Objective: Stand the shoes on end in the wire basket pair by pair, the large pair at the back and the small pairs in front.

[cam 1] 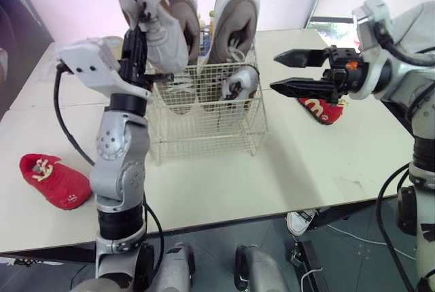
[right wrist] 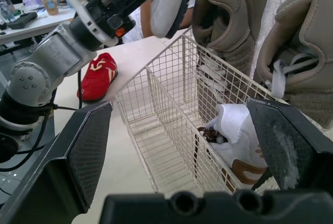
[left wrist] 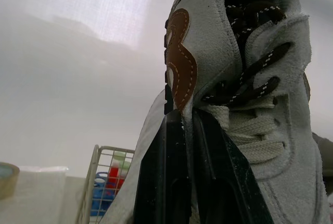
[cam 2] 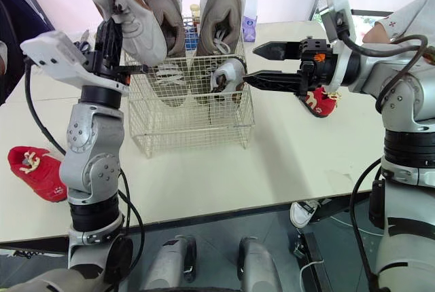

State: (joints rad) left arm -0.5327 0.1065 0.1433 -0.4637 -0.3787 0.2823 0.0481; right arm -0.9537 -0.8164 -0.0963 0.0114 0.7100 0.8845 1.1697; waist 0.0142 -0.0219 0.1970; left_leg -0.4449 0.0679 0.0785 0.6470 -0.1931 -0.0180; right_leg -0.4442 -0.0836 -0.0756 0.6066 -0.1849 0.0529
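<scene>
Placement of the small white sneaker [cam 1: 163, 34] is judged to be the step in hand. It is clamped by its side, beside the laces, in the left gripper [left wrist: 188, 130] and held high over the front left corner of the wire basket [cam 1: 204, 136], with its long axis steep, close to upright. The free front space lies straight below it and slightly towards the robot's right, beside its mate [cam 1: 238, 81], which is already stood in the front of the basket. A lowering along that axis is what the move seems to call for, and the left arm is plainly the nearer one.

The right gripper [cam 1: 275, 71] is held with its fingers wide apart, empty, just beside the basket's right wall.

Six shoes are counted on and over the table [cam 1: 306, 170]:
- two large beige shoes [cam 1: 234, 17] on end at the back
- two small white sneakers
- two red shoes, one [cam 1: 58, 180] at the left and one [cam 1: 323, 110] behind the right gripper

A white shape [cam 1: 299, 222] on the floor may be another shoe; it cannot be told.
</scene>
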